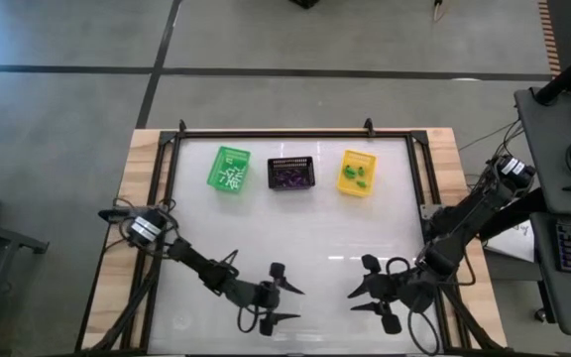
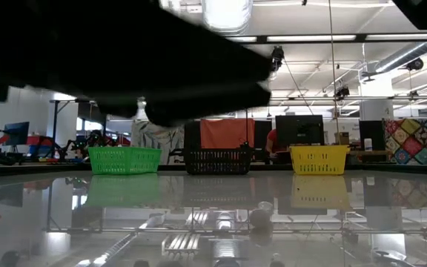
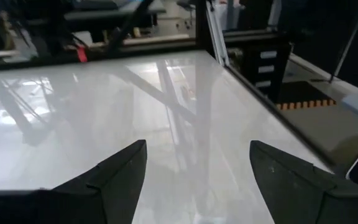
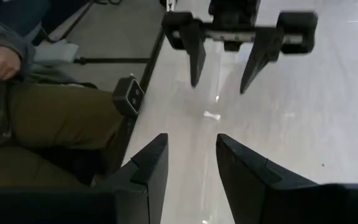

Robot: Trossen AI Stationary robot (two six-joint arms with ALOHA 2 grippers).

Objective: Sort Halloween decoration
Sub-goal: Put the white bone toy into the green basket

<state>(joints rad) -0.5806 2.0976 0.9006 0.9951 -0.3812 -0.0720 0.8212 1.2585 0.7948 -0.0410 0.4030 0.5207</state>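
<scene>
Three small plastic baskets in a row at the far side of the white table: green basket with white trinkets, black basket with purple trinkets, yellow basket with green trinkets. One tiny white trinket lies loose on the table between the two hands. Left hand near front edge, fingers spread, empty. Right hand facing it, fingers apart, empty.
</scene>
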